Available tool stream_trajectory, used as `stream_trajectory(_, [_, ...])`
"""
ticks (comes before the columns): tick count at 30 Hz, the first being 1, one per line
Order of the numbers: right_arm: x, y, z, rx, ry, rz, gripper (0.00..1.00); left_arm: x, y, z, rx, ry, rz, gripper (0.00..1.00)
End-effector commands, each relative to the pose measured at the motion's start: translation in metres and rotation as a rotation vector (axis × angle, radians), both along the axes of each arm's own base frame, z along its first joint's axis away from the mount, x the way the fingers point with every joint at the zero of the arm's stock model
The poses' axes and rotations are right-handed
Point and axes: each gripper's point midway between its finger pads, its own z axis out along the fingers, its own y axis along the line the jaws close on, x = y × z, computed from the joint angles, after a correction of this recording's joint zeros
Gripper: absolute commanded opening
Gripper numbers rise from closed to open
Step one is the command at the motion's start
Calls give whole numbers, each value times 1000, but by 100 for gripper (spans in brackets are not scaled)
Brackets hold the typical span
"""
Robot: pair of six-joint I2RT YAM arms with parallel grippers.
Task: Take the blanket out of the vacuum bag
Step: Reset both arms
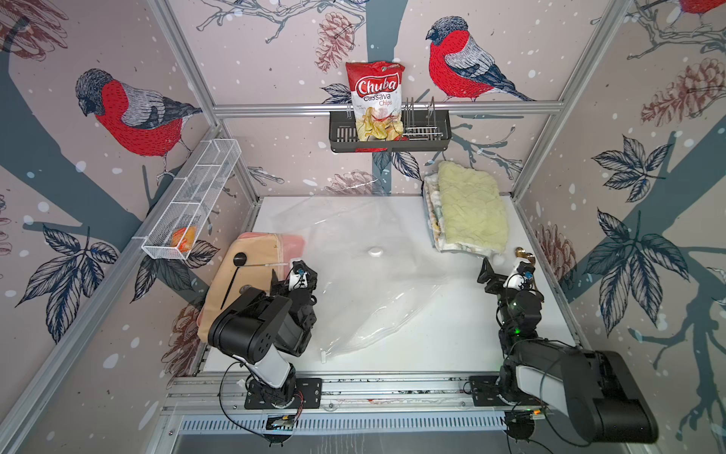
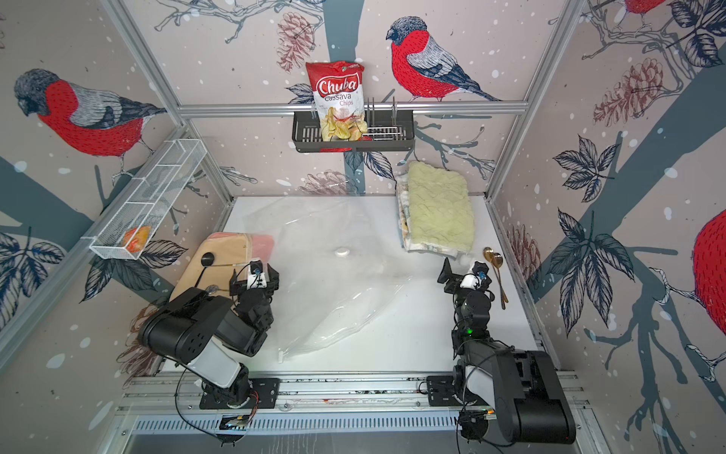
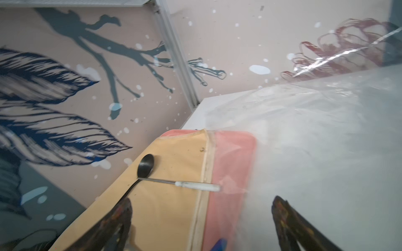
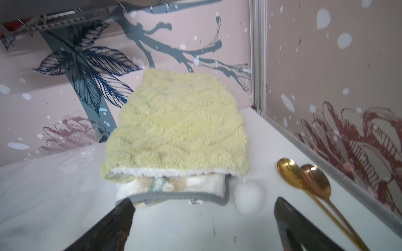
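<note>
Lying flat and empty, vacuum bag (image 1: 353, 275) beside folded blanket (image 1: 469, 212).

Both top views look steeply down from high above the near rail, facing the back wall; they take in the whole white table (image 1: 432, 346), both arms, the side walls and the wire shelf. The pair overlap almost fully, one shifted slightly sideways. Left wrist camera sits low and close behind its own open fingers (image 3: 121, 219), looking across a tan board (image 3: 174, 208) toward a wall corner, clear plastic bag (image 3: 315, 141) alongside. Right wrist camera, equally low and close, looks past its open fingers (image 4: 117, 221) at the folded yellow blanket (image 4: 176, 121) and two gold spoons (image 4: 304, 176) near the wall. The wrist views share almost nothing with each other; each repeats a part of the top views.
</note>
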Motion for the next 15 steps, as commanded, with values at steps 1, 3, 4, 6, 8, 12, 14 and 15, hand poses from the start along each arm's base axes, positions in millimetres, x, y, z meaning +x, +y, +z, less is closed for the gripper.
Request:
stream_trajectory(1, [5, -2, -6, -84, 41, -7, 100, 6, -4, 40, -125, -207, -60, 98])
stream_trajectory(3, [2, 1, 3, -83, -30, 10, 100, 10, -5, 37, -141, -189, -81, 98])
stream_trajectory(4, [1, 2, 4, -80, -48, 15, 100, 12, -4, 36, -152, -186, -97, 98])
stream_trajectory(6, [5, -3, -4, -47, -36, -2, 100, 22, -2, 21, -198, -136, -143, 99])
stream_trajectory(8, [8, -6, -12, -35, -38, -2, 100, 33, 0, 23, -184, -136, -121, 99])
stream_trajectory(12, [15, -17, -17, -14, -24, -62, 100, 44, 7, 10, -234, -72, -113, 98])
stream_trajectory(14, [39, -22, -35, 1, 101, -92, 100, 44, 8, 10, -235, -69, -111, 99])
stream_trajectory(15, [51, -19, -38, -13, 123, -78, 100, 44, 8, 10, -236, -68, -111, 99])
